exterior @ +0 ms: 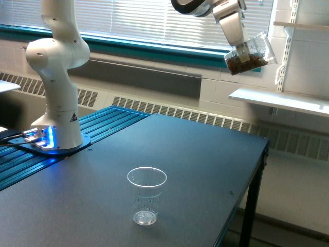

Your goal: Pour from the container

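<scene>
- At the exterior view's left stands the Panda arm's white base (56, 110), bolted to a round plate with a blue glow at its foot, on the near-left edge of the dark table (205, 154). A ribbed blue strip (110, 121) runs along the table just beside the base.
- Near the middle front, a clear tapered cup (147, 195) with small printed marks stands upright and looks empty, alone on the tabletop.
- High at the exterior view's right, the gripper (241, 43) carries the container (252, 54), a clear plastic cup with brown nuts. It is tilted, mouth toward the exterior view's right, with the nuts heaped in the lower part. It hangs in the air, well apart from the tapered cup.
- The fingers appear clamped on the container's wall, though the contact itself is hard to make out.
- The pour seems not yet begun: nothing falls and the receiving cup is bare.
- To do it well, I would judge the container must first come over the tapered cup and lower, then tip slowly, since nuts drop in clumps and could bounce out or knock a light cup over.
- Nothing on the table blocks that path. The white shelf (280, 98) and wall bracket lie close under and behind the container, so a wide swing there risks a knock.
</scene>
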You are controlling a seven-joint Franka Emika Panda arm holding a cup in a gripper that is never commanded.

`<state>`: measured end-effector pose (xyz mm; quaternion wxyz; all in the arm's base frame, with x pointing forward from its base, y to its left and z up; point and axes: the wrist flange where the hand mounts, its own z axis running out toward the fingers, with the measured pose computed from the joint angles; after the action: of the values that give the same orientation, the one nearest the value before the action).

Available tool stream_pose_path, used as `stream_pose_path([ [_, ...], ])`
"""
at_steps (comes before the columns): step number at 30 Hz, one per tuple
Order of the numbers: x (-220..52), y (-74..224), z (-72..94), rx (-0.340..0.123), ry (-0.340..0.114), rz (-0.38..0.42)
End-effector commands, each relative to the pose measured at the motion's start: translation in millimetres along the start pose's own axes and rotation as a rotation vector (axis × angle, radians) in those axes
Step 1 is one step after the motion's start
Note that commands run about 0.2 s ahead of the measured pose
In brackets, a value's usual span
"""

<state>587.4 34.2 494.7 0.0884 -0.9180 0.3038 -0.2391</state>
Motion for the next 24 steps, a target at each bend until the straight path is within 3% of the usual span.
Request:
stream_pose_path([
  [1, -2, -4, 0.9, -0.002, 0.008, -0.002],
  [24, -13, 24, 11.2, -0.019, 0.054, 0.065],
])
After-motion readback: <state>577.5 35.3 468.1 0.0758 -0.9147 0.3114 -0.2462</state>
